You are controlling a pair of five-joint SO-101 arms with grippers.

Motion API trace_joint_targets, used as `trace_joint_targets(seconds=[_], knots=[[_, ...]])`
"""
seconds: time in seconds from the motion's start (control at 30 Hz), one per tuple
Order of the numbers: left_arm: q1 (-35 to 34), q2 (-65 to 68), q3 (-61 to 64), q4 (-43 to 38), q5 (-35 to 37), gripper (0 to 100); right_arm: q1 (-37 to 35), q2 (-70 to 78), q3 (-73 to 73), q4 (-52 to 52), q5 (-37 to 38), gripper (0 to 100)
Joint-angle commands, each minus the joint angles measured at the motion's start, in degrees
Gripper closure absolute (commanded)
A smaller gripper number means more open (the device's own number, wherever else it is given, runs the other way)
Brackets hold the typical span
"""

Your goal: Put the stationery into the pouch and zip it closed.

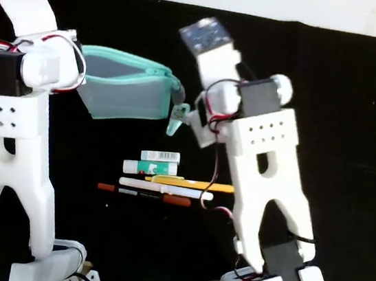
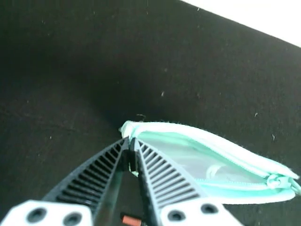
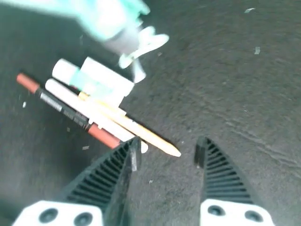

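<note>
Gripping one end of the mint pouch [image 1: 121, 94], the left gripper [image 2: 128, 143] has its fingers pressed tight together on the fabric. The right gripper [image 3: 167, 150] hovers with fingers spread wide, holding nothing, just beside the zipper pull [image 1: 176, 122]. Below it the pens and pencils [image 1: 164, 187] lie loose beside a glue stick [image 1: 146, 168], with bare black table [image 1: 355, 135] beyond them.

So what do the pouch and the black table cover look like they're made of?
The pouch: seemingly soft plastic or vinyl, mint, semi-translucent side panel with a slight sheen; something shows faintly through it, and the zip edging looks like woven tape. The table cover: probably matte black fabric or felt; pale lint specks cling to it.
</note>
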Motion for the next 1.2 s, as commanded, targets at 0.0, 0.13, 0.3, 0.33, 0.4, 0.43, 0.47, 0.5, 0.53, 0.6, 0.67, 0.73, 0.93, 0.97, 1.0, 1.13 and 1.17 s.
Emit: trace_joint_targets(seconds=[0.0, 0.13, 0.3, 0.33, 0.4, 0.43, 0.47, 0.5, 0.53, 0.6, 0.67, 0.73, 0.93, 0.97, 1.0, 1.13, 1.17], knots=[[-0.13, 0.92, 2.15, -0.70, 0.09, 99, -0.75, -0.92, 2.95, 0.75, 1.23, 87.5], [-0.13, 0.92, 3.91, -0.88, 0.09, 99, -0.13, -7.96, 12.26, 0.75, 4.84, 88.1], [-0.13, 0.92, 6.64, -2.81, 0.09, 99, -3.21, -21.67, 24.31, 0.57, 8.35, 87.9], [-0.13, 0.92, 6.90, -2.90, 0.09, 99, -4.35, -23.60, 26.24, 0.48, 8.97, 87.9], [-0.13, 0.92, 7.08, -2.81, 0.09, 99, -7.34, -26.86, 30.20, -0.84, 10.46, 87.9], [-0.13, 0.84, 7.08, -2.81, 0.09, 99, -8.48, -27.82, 32.40, -1.98, 10.99, 87.9], [-0.13, 0.84, 7.08, -2.73, 0.09, 99, -9.45, -28.44, 34.51, -3.38, 11.16, 87.9], [-0.13, 0.84, 7.08, -2.64, 0.09, 99, -10.42, -28.53, 36.53, -4.97, 11.16, 87.9], [-0.13, 0.84, 7.08, -2.55, 0.00, 99, -11.38, -28.35, 38.37, -6.37, 11.16, 87.9], [-0.13, 0.84, 7.08, -2.46, -0.09, 99, -13.32, -27.56, 41.45, -9.10, 12.13, 87.9], [-0.13, 0.84, 7.08, -2.46, -0.18, 99, -15.60, -26.42, 44.18, -10.77, 16.18, 87.9], [-0.13, 0.84, 7.08, -2.46, -0.18, 99, -17.45, -25.45, 46.02, -13.14, 18.29, 88.2], [-0.13, 0.84, 7.08, -2.46, -0.18, 99, -18.59, -24.13, 51.47, -25.01, 18.64, 87.9], [-0.13, 0.84, 7.08, -2.46, -0.18, 99, -18.51, -24.04, 52.44, -27.03, 18.81, 87.9], [-0.13, 0.84, 7.08, -2.46, -0.18, 99, -18.51, -23.69, 53.05, -28.53, 19.52, 87.8], [0.04, 0.66, 7.08, -2.37, -0.26, 99, -18.86, -23.60, 56.66, -35.38, 24.18, 87.8], [0.04, 0.57, 7.08, -2.37, -0.26, 99, -18.86, -23.60, 57.54, -37.23, 24.44, 87.8]])
